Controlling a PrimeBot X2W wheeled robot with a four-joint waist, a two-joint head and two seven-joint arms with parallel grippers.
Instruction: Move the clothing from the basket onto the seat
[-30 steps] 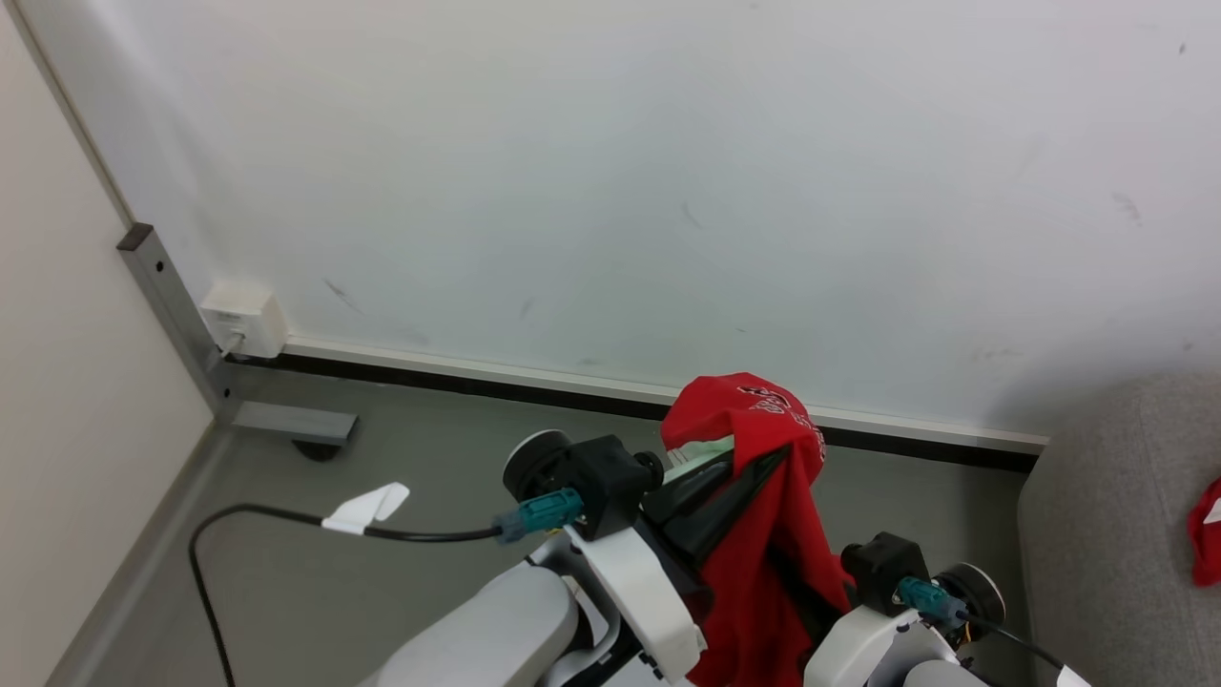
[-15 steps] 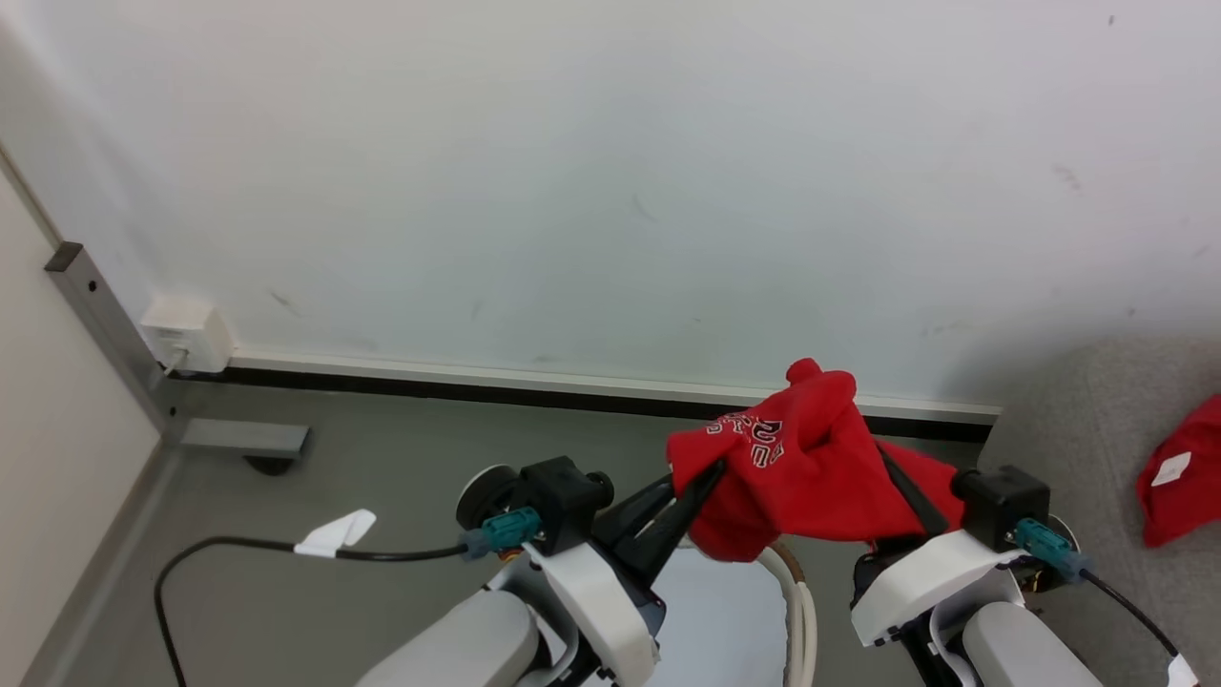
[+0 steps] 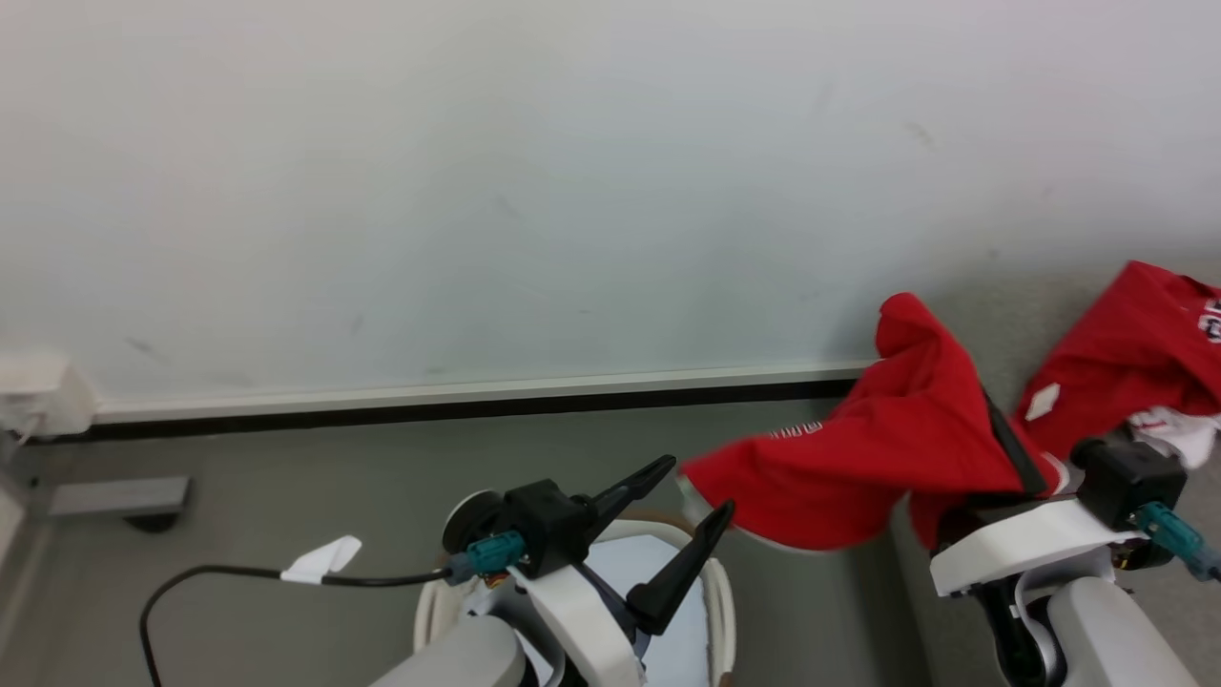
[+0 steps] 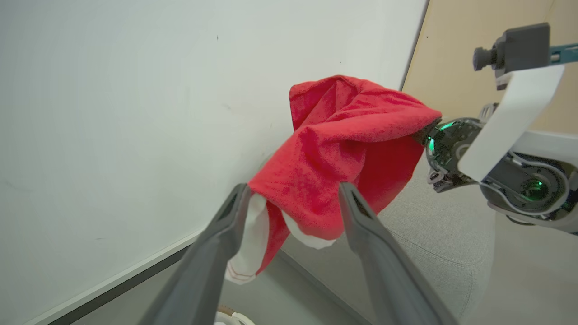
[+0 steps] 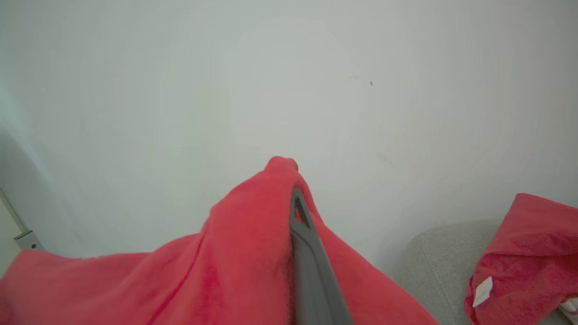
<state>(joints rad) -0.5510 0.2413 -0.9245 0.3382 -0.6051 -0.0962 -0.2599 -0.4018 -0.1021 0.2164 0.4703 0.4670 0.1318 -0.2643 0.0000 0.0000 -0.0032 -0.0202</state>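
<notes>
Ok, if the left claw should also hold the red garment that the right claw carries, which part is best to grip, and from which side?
Probably the loose white-trimmed hem of the red garment: it hangs free at the open left claw, while the right claw is shut on the bunched top. Come from the robot's left, along that claw's line.

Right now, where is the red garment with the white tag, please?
Far right of the head view: the tagged garment lies on the grey sofa, beyond the right tool.
</notes>
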